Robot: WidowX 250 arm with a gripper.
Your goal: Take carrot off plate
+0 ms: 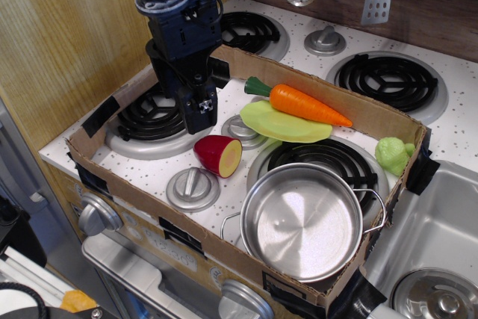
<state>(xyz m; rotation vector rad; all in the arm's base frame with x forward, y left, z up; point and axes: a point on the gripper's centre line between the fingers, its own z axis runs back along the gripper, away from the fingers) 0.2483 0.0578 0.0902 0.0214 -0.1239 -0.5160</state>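
Observation:
The orange carrot (308,104) with a dark green stem end lies on the lime-green plate (280,125), stem to the left and tip to the right. The plate rests tilted on the back middle of the toy stove, inside a cardboard surround. My gripper (200,119) hangs on the black arm to the left of the plate, pointing down, apart from carrot and plate. Its fingers show as one dark block, so I cannot tell whether they are open or shut. Nothing shows between them.
A halved red fruit with a yellow face (219,155) lies just below the gripper. A steel pot (306,222) stands at the front right. A lumpy green toy vegetable (393,153) sits at the right. Cardboard walls (142,207) ring the stove; a sink (433,259) is far right.

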